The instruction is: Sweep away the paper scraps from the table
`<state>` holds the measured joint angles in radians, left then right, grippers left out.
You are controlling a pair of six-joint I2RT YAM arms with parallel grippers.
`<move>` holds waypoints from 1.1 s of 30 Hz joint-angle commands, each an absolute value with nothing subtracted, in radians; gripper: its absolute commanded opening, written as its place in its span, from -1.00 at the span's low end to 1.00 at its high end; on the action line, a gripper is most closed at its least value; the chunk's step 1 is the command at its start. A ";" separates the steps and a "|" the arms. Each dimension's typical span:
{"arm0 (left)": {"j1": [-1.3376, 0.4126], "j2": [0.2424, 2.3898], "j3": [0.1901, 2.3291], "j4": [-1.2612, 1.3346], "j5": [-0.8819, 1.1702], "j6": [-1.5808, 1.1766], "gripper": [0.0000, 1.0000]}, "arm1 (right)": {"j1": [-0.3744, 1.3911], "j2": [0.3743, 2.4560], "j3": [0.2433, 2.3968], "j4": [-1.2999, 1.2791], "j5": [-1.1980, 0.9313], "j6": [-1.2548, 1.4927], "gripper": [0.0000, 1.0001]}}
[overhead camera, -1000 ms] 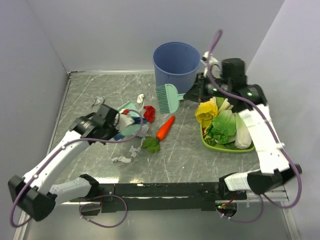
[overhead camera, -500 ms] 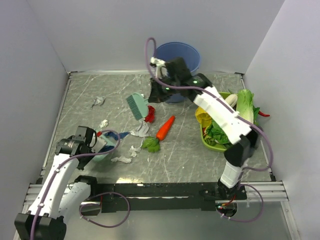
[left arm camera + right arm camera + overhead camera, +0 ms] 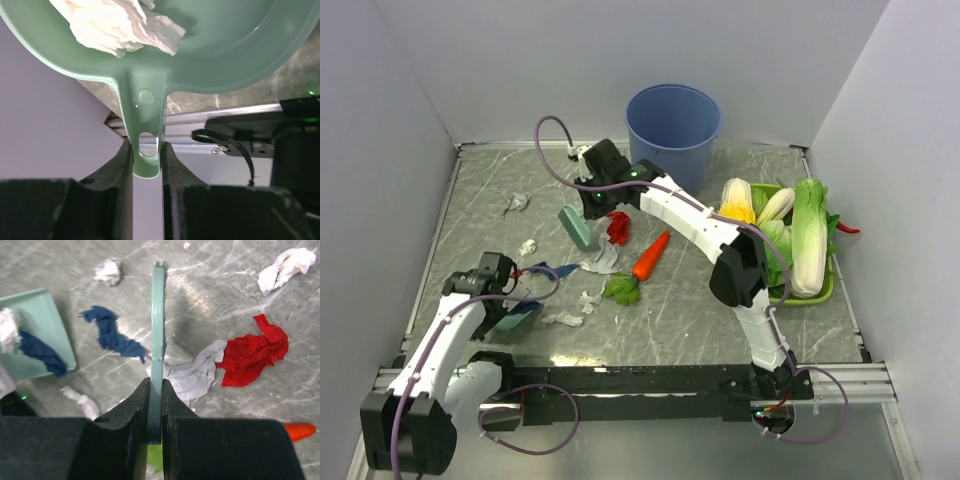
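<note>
The paper scraps lie left of centre on the table (image 3: pixel 720 330): a red one (image 3: pixel 618 227), a grey one (image 3: pixel 603 262), a dark blue one (image 3: pixel 542 270) and white bits (image 3: pixel 516 203) (image 3: pixel 563 319). My right gripper (image 3: pixel 592 200) is shut on the teal brush (image 3: pixel 578 228), held over the table just left of the red scrap (image 3: pixel 255 352) and above the grey scrap (image 3: pixel 192 377). My left gripper (image 3: pixel 500 290) is shut on the handle (image 3: pixel 146 135) of the teal dustpan (image 3: pixel 518 312) at the near left. The dustpan (image 3: pixel 225 45) holds a white scrap (image 3: pixel 120 25) and a dark blue one (image 3: pixel 42 355).
A blue bucket (image 3: pixel 673 125) stands at the back centre. An orange carrot (image 3: pixel 650 256) with green leaves (image 3: pixel 622 289) lies beside the scraps. A green tray (image 3: pixel 790 301) of vegetables sits at the right. Walls close in the left, back and right sides.
My right arm has swung the brush from beside the bucket leftward and down over the scraps. My left arm has drawn the dustpan back toward the near left corner.
</note>
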<state>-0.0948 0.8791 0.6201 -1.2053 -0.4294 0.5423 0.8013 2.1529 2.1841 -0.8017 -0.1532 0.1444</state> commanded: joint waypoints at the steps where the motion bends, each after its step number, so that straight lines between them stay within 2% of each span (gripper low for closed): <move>1: -0.091 0.942 0.672 -1.120 -0.474 0.595 -0.98 | 0.822 2.210 2.272 -0.776 -0.114 0.123 -1.00; 8: -0.091 0.995 0.563 -1.017 -0.488 0.693 -0.98 | 0.867 2.266 2.304 -0.778 -0.124 0.160 -1.00; 13: -0.092 1.060 0.592 -0.989 -0.448 0.673 -0.98 | 0.900 2.283 2.339 -0.782 -0.159 0.195 -1.00; 20: -0.106 1.084 0.601 -0.956 -0.399 0.672 -0.98 | 0.954 2.279 2.328 -0.759 -0.333 0.296 -1.00; 29: -0.137 1.069 0.617 -0.917 -0.339 0.624 -0.98 | 0.933 2.241 2.361 -0.637 -0.603 0.433 -1.00; 33: -0.137 1.046 0.601 -0.899 -0.339 0.617 -0.98 | 0.917 2.212 2.372 -0.646 -0.568 0.384 -1.00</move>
